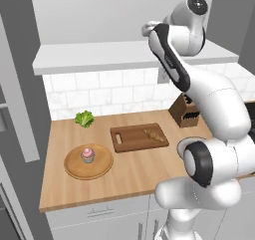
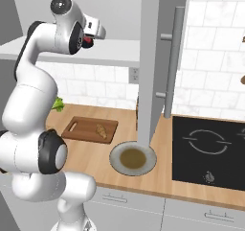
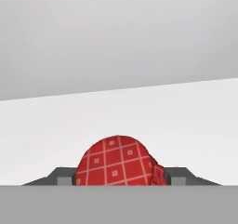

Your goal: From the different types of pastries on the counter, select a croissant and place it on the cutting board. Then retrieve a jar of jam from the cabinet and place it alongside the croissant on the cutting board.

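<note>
The arm reaches up from the base, elbow bent, its wrist raised to the level of the cabinet (image 1: 99, 55) shelf. The end effector (image 3: 120, 181) is clamped on the jar of jam (image 3: 118, 162), whose red checked top sits between the dark fingers (image 3: 62, 175). Down on the counter (image 1: 134, 172), the croissant (image 1: 153, 134) lies on the cutting board (image 1: 127, 139), at the board's 3 o'clock end. The cupcake (image 1: 88, 155) stands on the round tray (image 1: 74, 169), at 9 o'clock of the board.
</note>
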